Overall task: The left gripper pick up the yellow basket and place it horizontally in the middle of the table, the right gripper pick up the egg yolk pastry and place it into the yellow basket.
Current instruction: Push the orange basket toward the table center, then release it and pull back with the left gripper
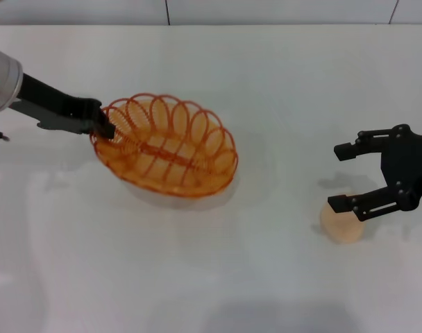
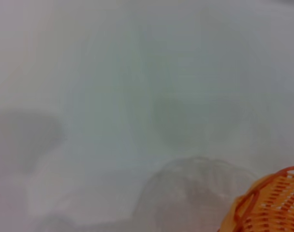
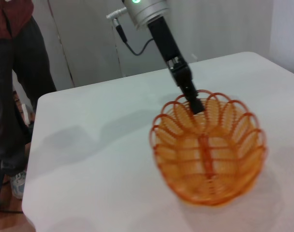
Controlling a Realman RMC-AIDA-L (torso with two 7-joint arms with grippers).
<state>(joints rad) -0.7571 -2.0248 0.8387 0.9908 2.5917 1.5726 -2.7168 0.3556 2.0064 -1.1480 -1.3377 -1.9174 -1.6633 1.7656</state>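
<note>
The yellow basket (image 1: 166, 147) was an oval of orange-yellow translucent wire loops with a scalloped rim, held tilted just above the white table (image 1: 266, 76), left of centre, its long axis running slantwise. The left gripper (image 1: 105, 129) was clamped on its rim at the left end. The egg yolk pastry (image 1: 343, 222), a small round pale cream bun, lay on the table well apart to the right, directly beneath the spread fingers of the right gripper (image 1: 344, 176)
</note>
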